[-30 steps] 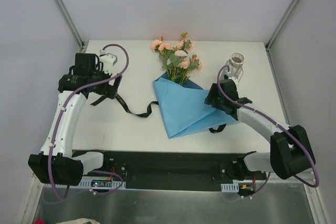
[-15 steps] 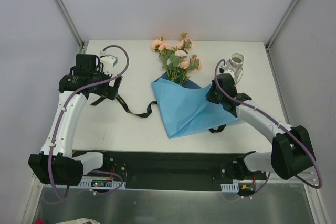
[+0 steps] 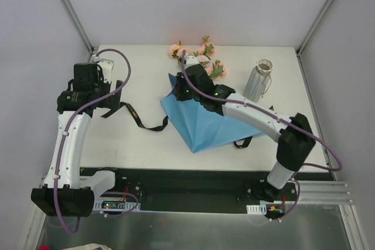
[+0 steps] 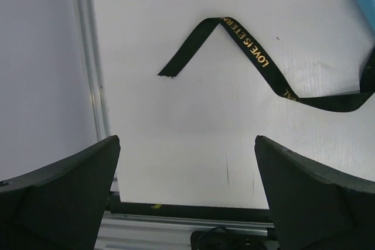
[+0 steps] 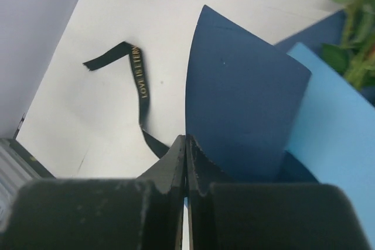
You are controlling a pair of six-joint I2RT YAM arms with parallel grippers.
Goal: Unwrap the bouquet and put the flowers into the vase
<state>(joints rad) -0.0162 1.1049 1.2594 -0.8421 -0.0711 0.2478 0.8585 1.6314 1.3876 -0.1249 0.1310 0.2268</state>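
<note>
The bouquet lies at the back middle of the table; its peach-pink flowers [image 3: 202,57] with green leaves [image 5: 354,27] stick out of the top of the blue paper [image 3: 202,124]. My right gripper [image 3: 183,89] reaches across the bouquet to its left side. In the right wrist view this gripper [image 5: 186,141] is shut on a raised flap of the blue paper [image 5: 246,98]. The black ribbon [image 3: 137,118] lies loose on the table left of the paper. Above the table's left part, my left gripper [image 3: 101,95] is open and empty [image 4: 184,144]. The vase [image 3: 258,80] stands upright at the back right.
The ribbon [image 4: 252,51] with gold letters curls across the table ahead of the left gripper, and it also shows in the right wrist view [image 5: 140,83]. Another bit of ribbon [image 3: 241,143] pokes out under the paper's right edge. A wall and metal frame post [image 4: 88,57] border the table's left.
My right gripper shut on the paper's right corner and swung left across the bouquet, folding the paper over. The vase is now uncovered. The left arm rose slightly toward the back left.
</note>
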